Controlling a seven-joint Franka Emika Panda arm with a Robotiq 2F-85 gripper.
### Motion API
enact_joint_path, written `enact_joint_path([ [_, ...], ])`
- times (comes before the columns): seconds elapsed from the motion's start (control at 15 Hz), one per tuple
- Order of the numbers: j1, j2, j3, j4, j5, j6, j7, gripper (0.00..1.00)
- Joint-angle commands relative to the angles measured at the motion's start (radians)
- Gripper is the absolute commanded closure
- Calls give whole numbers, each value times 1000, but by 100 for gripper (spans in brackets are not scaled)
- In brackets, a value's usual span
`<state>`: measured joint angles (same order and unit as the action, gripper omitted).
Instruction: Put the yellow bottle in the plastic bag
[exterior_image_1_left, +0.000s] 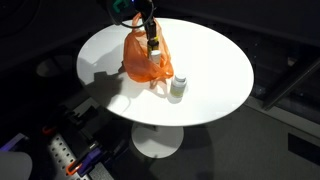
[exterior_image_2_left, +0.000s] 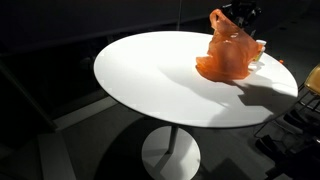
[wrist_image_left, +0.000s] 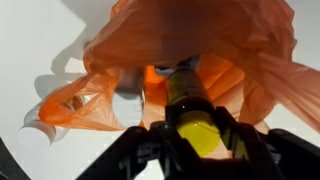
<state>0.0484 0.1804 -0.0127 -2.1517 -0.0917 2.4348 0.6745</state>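
The yellow bottle (wrist_image_left: 192, 112) with its dark label and yellow cap is held between my gripper's fingers (wrist_image_left: 197, 135), pointing into the open mouth of the orange plastic bag (wrist_image_left: 200, 40). In an exterior view my gripper (exterior_image_1_left: 152, 38) hangs right over the top of the bag (exterior_image_1_left: 146, 62) on the white round table (exterior_image_1_left: 210, 60), with a bit of the yellow bottle (exterior_image_1_left: 153, 45) showing. The bag also shows in the other exterior view (exterior_image_2_left: 228, 57), where the gripper is mostly hidden behind it.
A small white bottle (exterior_image_1_left: 178, 87) stands on the table just beside the bag; it also shows in the wrist view (wrist_image_left: 33, 132) at the lower left. One of the bag's loop handles (wrist_image_left: 75, 105) lies toward it. The floor around is dark.
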Motion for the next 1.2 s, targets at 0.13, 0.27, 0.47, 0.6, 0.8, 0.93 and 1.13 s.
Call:
enact_joint_path([
  [0.13,10,-16,-12,-6,3,-19,-9,15],
  [0.27,4,-41,-12,-24,12,-25,-26,1],
  [0.47,-6,-82,-16,-50,25,-51,-53,0],
  [0.6,-14,-115,-20,-62,24,-101,-65,0],
  [0.8,-31,-175,-28,-74,12,-210,-88,0],
  [0.93,-44,-220,-29,-79,7,-280,-136,0],
  [1.13,-62,-303,-28,-80,5,-382,-276,0],
])
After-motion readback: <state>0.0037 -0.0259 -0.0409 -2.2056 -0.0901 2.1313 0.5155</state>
